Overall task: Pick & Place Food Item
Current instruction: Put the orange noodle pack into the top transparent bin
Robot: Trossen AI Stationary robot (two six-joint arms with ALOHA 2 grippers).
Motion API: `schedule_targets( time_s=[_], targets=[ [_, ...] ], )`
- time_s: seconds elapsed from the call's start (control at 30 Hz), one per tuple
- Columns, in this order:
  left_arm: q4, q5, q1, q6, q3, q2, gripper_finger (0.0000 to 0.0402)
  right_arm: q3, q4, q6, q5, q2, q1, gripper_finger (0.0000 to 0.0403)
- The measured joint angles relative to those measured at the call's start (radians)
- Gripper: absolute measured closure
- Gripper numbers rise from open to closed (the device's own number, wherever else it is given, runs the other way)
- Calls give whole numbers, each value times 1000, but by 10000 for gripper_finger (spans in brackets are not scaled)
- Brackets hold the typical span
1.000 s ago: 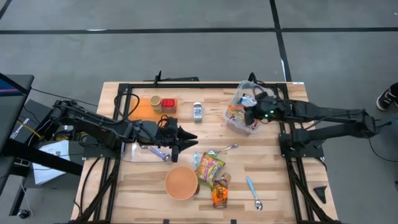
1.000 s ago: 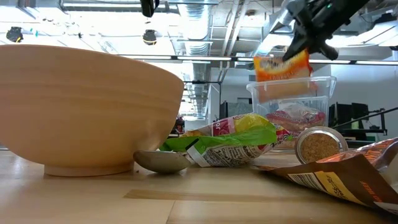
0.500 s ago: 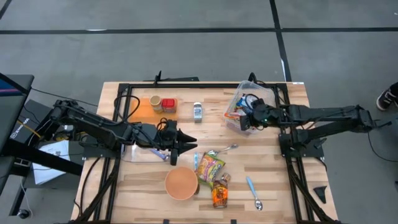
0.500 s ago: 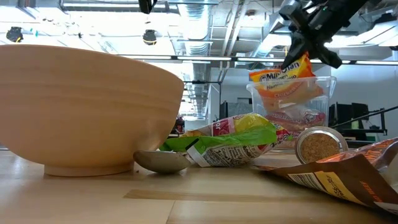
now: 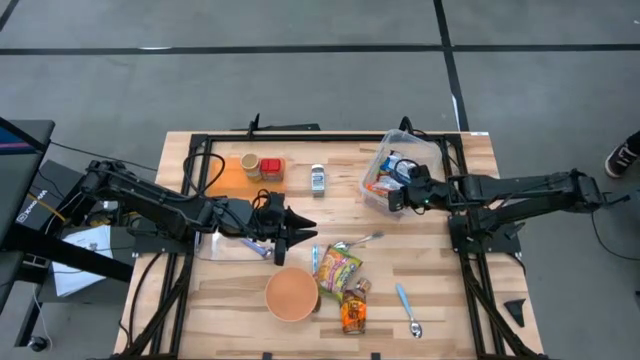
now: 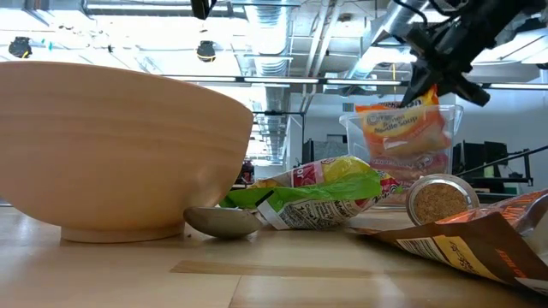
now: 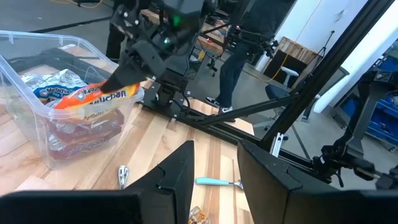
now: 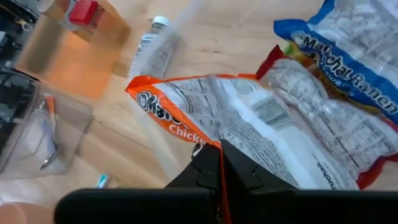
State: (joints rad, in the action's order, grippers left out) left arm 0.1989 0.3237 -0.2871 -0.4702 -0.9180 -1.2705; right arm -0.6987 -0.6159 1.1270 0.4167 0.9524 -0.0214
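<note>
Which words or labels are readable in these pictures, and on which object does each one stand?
"Maruchan": orange ramen packet held by the right gripper over the clear bin.
"Chick...", cut off: the same packet.
"Maruchal Ramen", as it seems to read: blue packet in the bin.
Print on the green bag, brown bag and bottle: too blurred.

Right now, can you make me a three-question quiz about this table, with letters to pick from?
1. Where is the orange noodle packet?
A. in the clear tub
B. in the wooden bowl
C. on the floor

2. How many wooden bowls?
A. three
B. one
C. none

3. The right gripper is:
A. wide open
B. out of sight
C. shut on the packet

Answers:
1 A, the packet sits inside the clear tub.
2 B, one wooden bowl is near the table's front.
3 C, its fingers pinch the packet's edge.
</note>
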Motion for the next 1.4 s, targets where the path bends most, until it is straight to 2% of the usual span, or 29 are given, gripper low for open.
schedule_targets(
  time_s=[0.3,0.5,0.77,1.23,1.4],
  targets=[
    [0,0,0,-6,0,0,286,23,16,-120,0,-10,-75,403],
    [1,11,0,-13,0,0,286,23,-7,-201,59,-46,-137,403],
    [1,12,0,-17,0,0,286,23,-30,-390,80,-57,-237,403],
    [2,26,0,-62,0,0,286,23,25,-721,51,53,-382,403],
    [2,26,0,-70,0,0,286,23,59,-791,-28,116,-405,403]
  ],
)
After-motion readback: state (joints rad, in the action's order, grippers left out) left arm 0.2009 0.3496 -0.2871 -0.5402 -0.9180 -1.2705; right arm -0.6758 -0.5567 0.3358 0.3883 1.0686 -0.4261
